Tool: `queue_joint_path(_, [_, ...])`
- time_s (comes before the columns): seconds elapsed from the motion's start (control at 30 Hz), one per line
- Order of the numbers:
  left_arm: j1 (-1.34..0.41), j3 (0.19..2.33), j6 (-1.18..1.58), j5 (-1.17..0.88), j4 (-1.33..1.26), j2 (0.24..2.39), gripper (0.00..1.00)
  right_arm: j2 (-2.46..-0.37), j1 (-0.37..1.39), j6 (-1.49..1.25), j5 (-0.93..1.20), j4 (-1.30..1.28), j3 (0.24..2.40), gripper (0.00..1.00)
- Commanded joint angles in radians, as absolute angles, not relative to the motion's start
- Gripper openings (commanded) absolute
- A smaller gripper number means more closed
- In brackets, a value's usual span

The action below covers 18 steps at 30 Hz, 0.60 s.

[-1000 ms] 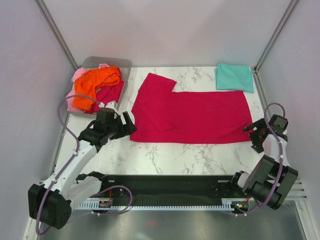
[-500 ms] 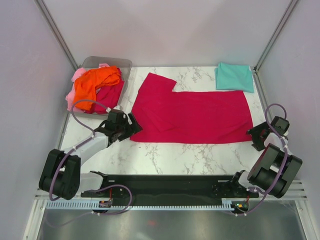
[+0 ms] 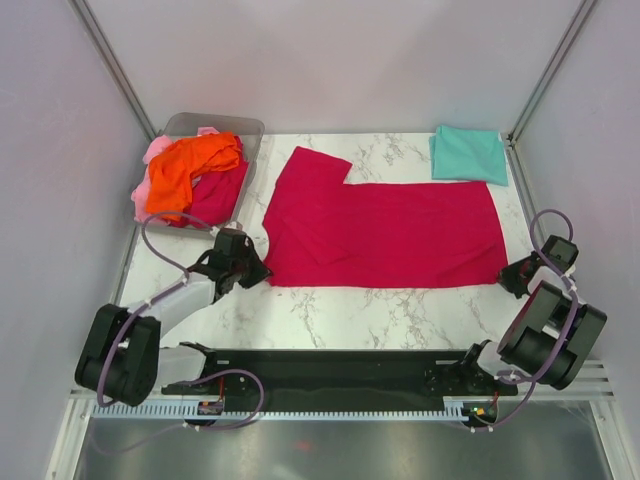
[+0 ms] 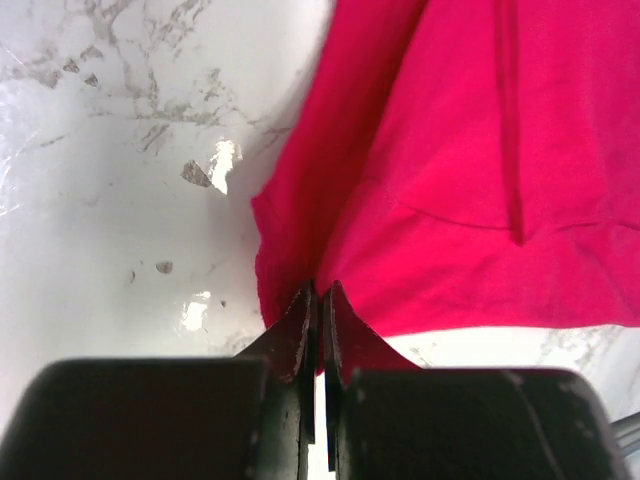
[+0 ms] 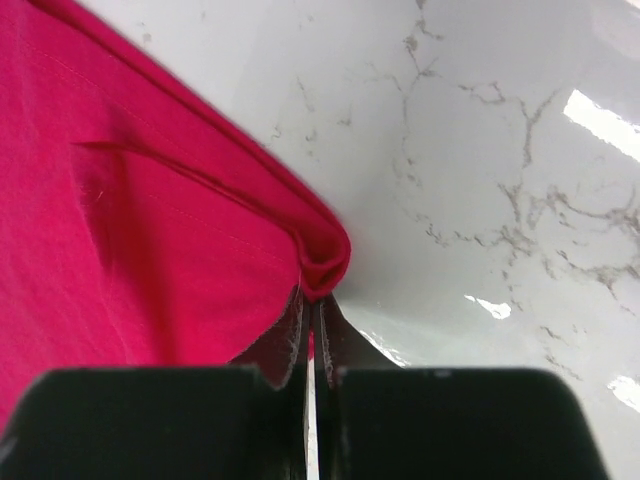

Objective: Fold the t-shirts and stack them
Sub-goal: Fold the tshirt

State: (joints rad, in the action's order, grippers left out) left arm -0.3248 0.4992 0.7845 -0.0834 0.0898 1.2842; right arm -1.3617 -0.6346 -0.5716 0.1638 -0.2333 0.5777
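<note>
A crimson-magenta t-shirt (image 3: 385,232) lies spread flat across the marble table (image 3: 330,305). My left gripper (image 3: 258,270) is shut on its near-left corner, and the left wrist view shows the cloth (image 4: 450,180) pinched between the black fingertips (image 4: 300,320). At the far side, my right gripper (image 3: 508,277) is shut on the near-right corner, where the hem (image 5: 322,262) bunches into a small fold at the tips. A teal t-shirt (image 3: 468,155) sits folded square at the back right. Orange (image 3: 190,170) and pale pink (image 3: 157,150) t-shirts are heaped in a bin.
A clear plastic bin (image 3: 215,126) stands at the back left with a second crimson garment (image 3: 215,195) under the orange one. A black rail (image 3: 330,365) runs along the near edge. Walls close in on both sides.
Both grippers have dropped onto the shirt's near corners and gone from open to shut on the cloth. The left arm slid right and lower; the right one moved in toward the hem.
</note>
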Motion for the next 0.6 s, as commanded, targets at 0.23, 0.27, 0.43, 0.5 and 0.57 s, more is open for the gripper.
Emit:
queue_joint_path(0.23, [-0.325,0.519,0.801,-0.025,0.428,0.890,0.02,-1.100,-0.724,-0.574,0.106,-0.471,0.566,0.00])
queue_joint_path(0.27, [-0.327,0.515,0.804,-0.028,0.454,0.844,0.02,-1.091,-0.726,-0.578,0.116,-0.483,0.569,0.00])
queue_joint_path(0.43, [-0.327,0.494,0.847,-0.037,0.583,0.683,0.02,-1.017,-0.738,-0.629,0.161,-0.597,0.566,0.00])
queue_joint_path(0.5, [-0.337,0.492,0.874,-0.060,0.607,0.628,0.02,-0.987,-0.749,-0.637,0.181,-0.615,0.537,0.00])
queue_joint_path(0.57, [-0.339,0.494,0.891,-0.095,0.629,0.606,0.06,-0.974,-0.761,-0.638,0.190,-0.629,0.522,0.00])
